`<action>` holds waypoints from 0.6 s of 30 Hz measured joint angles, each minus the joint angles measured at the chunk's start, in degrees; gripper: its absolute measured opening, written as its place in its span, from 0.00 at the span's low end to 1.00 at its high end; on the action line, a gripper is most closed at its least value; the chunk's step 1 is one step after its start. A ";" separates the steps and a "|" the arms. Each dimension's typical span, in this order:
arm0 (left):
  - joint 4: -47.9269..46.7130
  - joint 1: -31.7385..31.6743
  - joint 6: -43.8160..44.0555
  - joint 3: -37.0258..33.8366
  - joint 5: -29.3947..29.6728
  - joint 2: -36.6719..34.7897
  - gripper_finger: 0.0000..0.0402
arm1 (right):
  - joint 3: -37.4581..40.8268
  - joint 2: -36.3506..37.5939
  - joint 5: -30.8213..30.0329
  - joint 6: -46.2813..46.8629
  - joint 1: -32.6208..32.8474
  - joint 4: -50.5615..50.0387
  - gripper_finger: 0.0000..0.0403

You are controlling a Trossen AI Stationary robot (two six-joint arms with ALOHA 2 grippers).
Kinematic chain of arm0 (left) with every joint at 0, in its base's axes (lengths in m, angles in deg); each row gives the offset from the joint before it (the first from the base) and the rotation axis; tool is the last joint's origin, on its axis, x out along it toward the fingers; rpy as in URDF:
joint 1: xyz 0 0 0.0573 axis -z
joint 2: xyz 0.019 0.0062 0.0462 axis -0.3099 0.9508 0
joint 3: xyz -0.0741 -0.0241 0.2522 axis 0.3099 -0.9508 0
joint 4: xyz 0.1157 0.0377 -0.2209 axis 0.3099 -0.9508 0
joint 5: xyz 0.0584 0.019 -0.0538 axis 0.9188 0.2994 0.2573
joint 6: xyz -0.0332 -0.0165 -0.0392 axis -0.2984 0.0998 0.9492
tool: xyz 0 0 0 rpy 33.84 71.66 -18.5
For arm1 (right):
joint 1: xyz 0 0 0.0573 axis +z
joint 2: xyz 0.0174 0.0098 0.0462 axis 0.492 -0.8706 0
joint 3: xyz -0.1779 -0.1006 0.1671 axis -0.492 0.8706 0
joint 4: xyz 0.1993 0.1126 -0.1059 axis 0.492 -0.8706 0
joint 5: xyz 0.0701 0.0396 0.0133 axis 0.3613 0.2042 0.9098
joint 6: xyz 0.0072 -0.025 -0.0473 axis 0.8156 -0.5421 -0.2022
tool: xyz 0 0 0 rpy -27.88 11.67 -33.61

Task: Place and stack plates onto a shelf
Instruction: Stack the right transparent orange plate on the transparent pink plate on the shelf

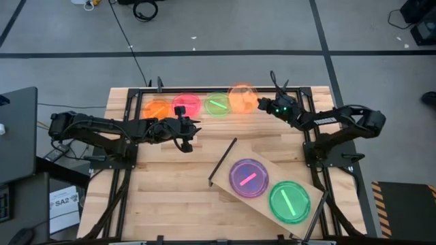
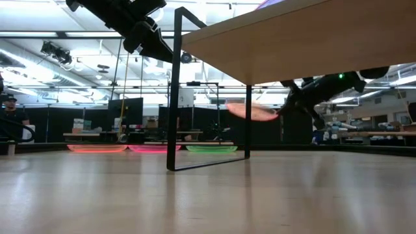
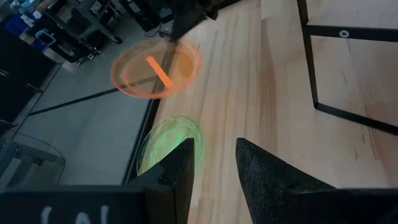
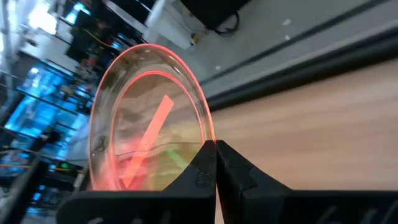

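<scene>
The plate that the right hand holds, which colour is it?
Orange, with a bright streak; the right wrist view shows it best.

A robotics lab or workshop hall is being shown. A plank table on a black metal frame is being flanked by two mounted arms, and it is standing on a grey floor marked with dark tape lines. Cables are lying on that floor, and a monitor is being kept beside the table. In the low view, rows of ceiling strip lights are being seen above long benches loaded with equipment, and a person is standing at the far left.
</scene>
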 joint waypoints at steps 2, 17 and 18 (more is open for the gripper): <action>0.00 0.00 0.00 0.00 -0.02 0.00 0.31 | -0.01 1.85 0.00 -0.41 0.00 -0.02 0.01; 0.01 0.02 0.02 0.00 -0.01 -0.02 0.31 | -0.01 13.92 2.63 -1.05 0.00 -0.93 0.01; 0.01 0.02 0.01 0.00 0.00 0.00 0.31 | -0.01 14.48 3.45 -0.97 0.00 -0.93 0.01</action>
